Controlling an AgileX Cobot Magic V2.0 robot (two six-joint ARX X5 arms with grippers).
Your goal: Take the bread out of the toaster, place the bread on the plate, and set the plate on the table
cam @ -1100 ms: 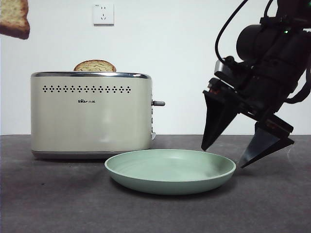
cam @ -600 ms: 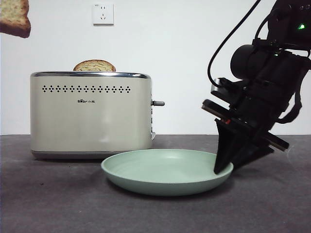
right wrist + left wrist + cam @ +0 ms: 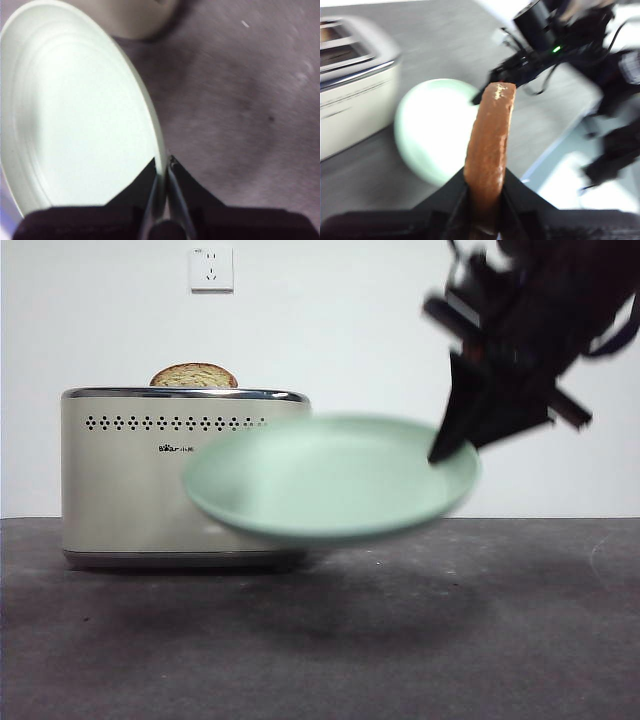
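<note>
My right gripper [image 3: 450, 445] is shut on the right rim of the pale green plate [image 3: 330, 480] and holds it in the air, well above the table [image 3: 500, 640] and in front of the cream toaster [image 3: 130, 480]. In the right wrist view the jaws [image 3: 164, 185] pinch the plate's rim [image 3: 75, 115]. My left gripper [image 3: 485, 200] is shut on a slice of bread [image 3: 490, 135], held edge-on high above the plate [image 3: 435, 130]; it is out of the front view. A second slice of bread [image 3: 194, 376] sticks up from the toaster's slot.
A white wall socket [image 3: 211, 268] is on the wall behind the toaster. The right arm [image 3: 545, 50] reaches in beside the plate in the left wrist view. The table's edge lies beyond that arm.
My right gripper closed on the plate's rim and lifted the plate off the table. The held slice has left the front view's top left corner.
</note>
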